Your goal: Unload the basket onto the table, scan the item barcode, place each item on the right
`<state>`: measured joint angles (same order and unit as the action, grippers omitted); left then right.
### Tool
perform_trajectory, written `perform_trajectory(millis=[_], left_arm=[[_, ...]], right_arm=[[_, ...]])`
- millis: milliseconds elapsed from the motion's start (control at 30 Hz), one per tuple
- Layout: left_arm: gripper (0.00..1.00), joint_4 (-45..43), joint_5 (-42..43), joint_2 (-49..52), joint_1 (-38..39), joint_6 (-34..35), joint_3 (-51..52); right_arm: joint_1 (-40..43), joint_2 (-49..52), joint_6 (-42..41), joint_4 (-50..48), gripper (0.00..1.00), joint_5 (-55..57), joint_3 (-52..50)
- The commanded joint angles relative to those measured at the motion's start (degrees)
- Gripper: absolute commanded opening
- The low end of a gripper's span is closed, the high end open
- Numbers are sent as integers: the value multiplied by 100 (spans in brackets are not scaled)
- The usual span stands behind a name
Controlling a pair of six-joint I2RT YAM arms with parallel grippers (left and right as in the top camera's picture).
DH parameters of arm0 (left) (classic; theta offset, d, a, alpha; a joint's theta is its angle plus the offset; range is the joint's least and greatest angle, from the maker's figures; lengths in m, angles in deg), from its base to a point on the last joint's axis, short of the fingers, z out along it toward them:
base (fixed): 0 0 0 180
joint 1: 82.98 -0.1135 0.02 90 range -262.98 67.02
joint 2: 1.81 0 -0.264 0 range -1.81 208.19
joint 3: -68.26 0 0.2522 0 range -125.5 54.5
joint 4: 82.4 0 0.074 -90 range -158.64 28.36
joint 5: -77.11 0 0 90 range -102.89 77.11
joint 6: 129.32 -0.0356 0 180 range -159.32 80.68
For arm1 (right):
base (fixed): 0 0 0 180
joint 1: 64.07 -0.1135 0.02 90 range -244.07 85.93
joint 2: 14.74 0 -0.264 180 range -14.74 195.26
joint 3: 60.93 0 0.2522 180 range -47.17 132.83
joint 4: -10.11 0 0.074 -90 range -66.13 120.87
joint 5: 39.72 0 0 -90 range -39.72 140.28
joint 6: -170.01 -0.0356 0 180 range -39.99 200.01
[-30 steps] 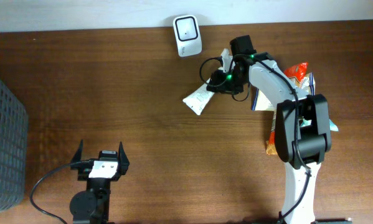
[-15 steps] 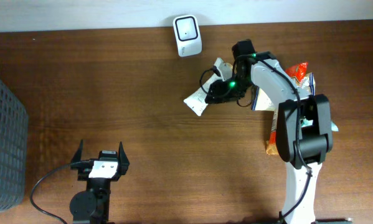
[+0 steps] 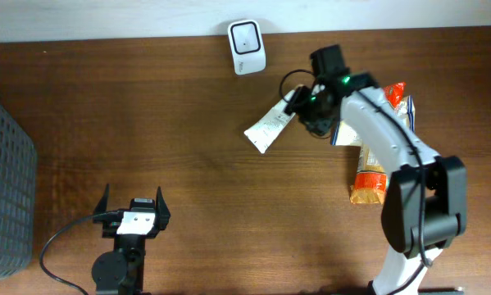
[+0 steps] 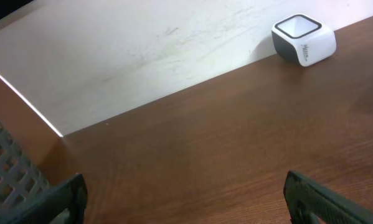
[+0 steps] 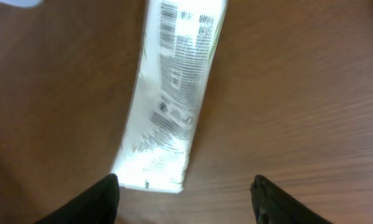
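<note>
From overhead, the white scanner sits at 12 o'clock by the far edge of the tabletop. The white packet lies flat just past centre toward 1 o'clock, slanted, its upper end pointing at the right pincer. Snack bags lie at 3 o'clock, partly under the right arm. The left pincer rests at 7 o'clock, and a grey basket stands at the 9 o'clock edge.

In the left wrist view, the left pincer is spread wide with nothing between its fingers. The scanner shows at 1 o'clock against the wall.

In the right wrist view, the right pincer is spread, pinching nothing. The packet lies print side up on the wood, running toward 12 o'clock. Its barcode is at the far end. Its near edge is just beside the finger at 7 o'clock.
</note>
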<state>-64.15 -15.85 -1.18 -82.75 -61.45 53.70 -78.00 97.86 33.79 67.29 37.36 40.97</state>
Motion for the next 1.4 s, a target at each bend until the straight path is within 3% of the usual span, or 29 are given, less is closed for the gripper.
perform_trajectory(millis=[0,100,367,533,567,700,767,867,1033,1233,1367], left_arm=[[99,4,22,-26,-28,-70,26],[99,4,22,-26,-31,-72,28],[99,4,22,-26,-28,-70,28],[99,4,22,-26,-28,-70,28],[99,4,22,-26,-28,-70,28],[99,4,22,-26,-28,-70,26],[99,4,22,-26,-28,-70,26],[99,4,20,-26,-28,-70,26],[99,7,22,-26,-28,-70,28],[99,4,22,-26,-28,-70,28],[99,4,22,-26,-28,-70,28]], right_arm=[[-267,79,-688,-970,69,59,-684],[-343,164,-881,-1991,69,74,-1226],[-343,979,-1003,-3088,68,-20,-1447],[-330,1217,-820,-2955,8,-321,-1447],[-319,1209,-616,-2955,4,-415,-1443],[28,994,577,-2955,4,-1517,-1331],[245,774,1733,-2916,4,-2975,-1095],[308,428,3110,-2011,4,-4310,-702],[308,164,4822,579,4,-4437,645],[295,164,5696,2704,4,-4212,2868],[109,166,5455,2612,4,-3080,3274]])
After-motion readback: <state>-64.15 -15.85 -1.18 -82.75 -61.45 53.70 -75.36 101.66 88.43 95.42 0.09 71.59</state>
